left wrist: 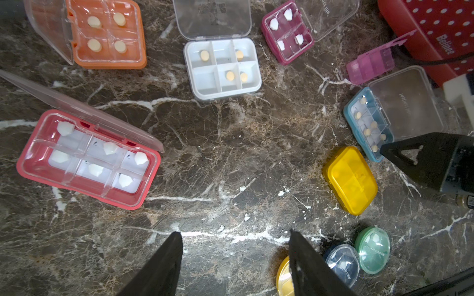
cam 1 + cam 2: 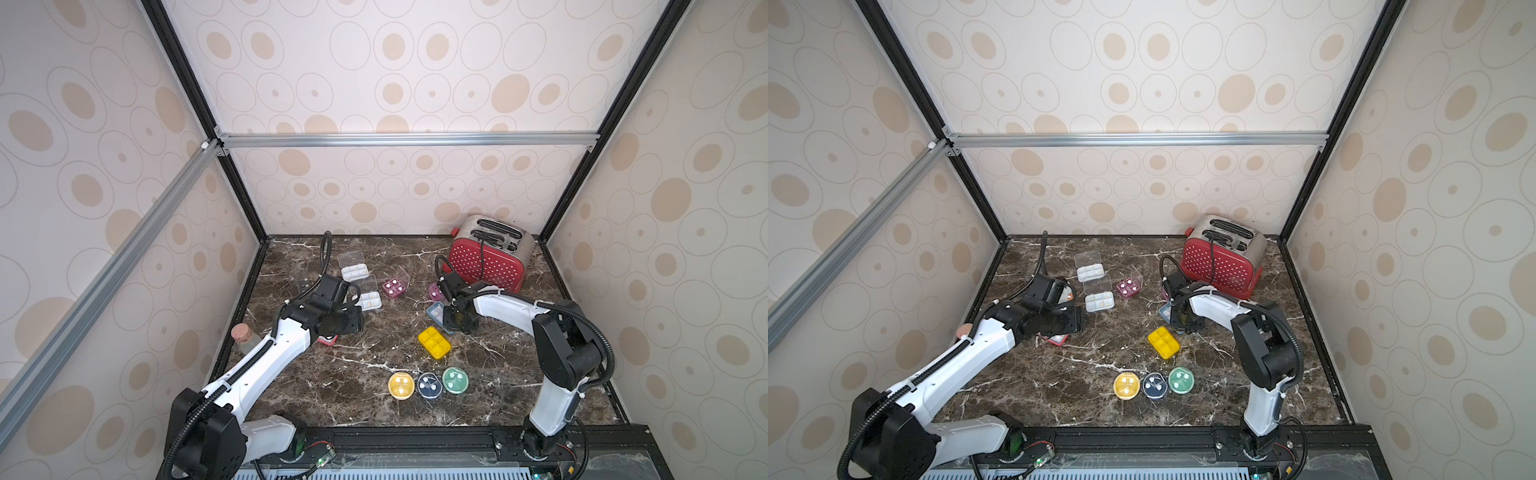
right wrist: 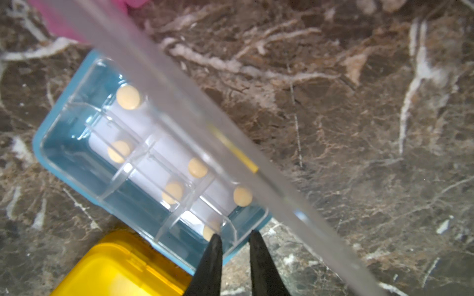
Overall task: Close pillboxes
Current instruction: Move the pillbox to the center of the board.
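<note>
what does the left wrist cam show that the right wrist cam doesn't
Only the left wrist view: the open red pillbox, orange pillbox and white pillbox, the closed green round pillbox, the red toaster, and the left gripper, open over bare table.
Only the right wrist view: the narrow gap between the right gripper's tips, at the blue pillbox's end.
Both: the blue pillbox with its clear lid raised, the closed yellow pillbox next to it, the marble table.
</note>
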